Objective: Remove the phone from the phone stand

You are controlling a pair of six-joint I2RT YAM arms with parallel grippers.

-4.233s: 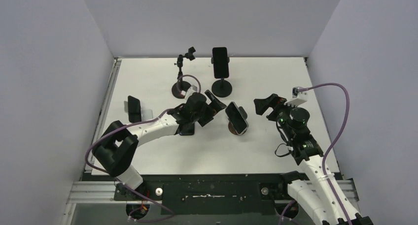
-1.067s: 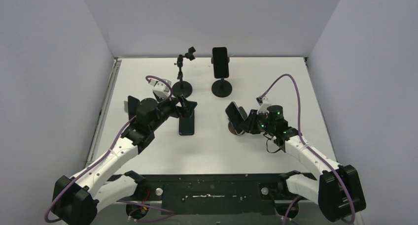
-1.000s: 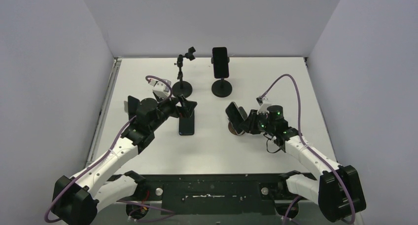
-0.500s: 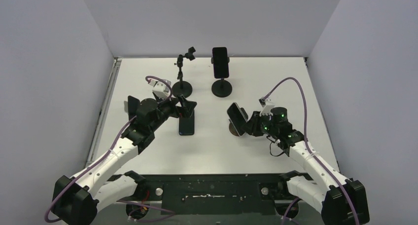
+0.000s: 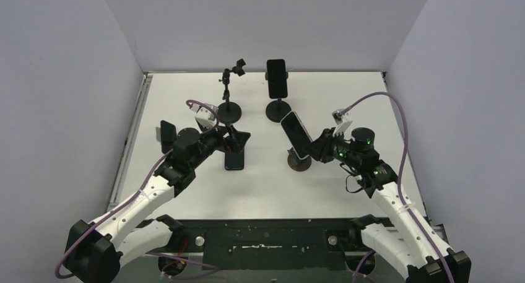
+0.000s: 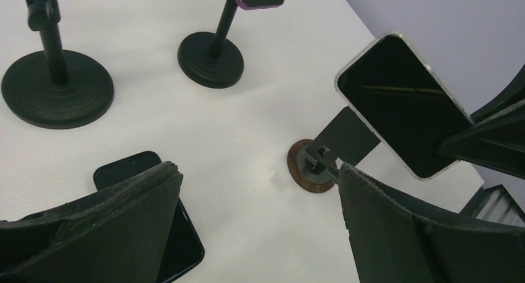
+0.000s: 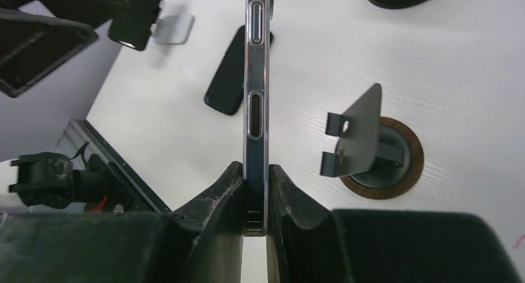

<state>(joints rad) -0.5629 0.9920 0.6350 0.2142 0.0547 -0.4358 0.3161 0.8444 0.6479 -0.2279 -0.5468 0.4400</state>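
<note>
Pinching phone edge, clear of stand

both arms are white tubes linked by chunky black joints: left arm, right arm. a purple cable loops off each wrist from a small white camera block. green lights glow on the right wrist. the left gripper and right gripper have matte black wedge-shaped fingers with a rough, grainy skin. at 6 o'clock in the overhead view, a scuffed black base bar carries silver bolts.
</note>
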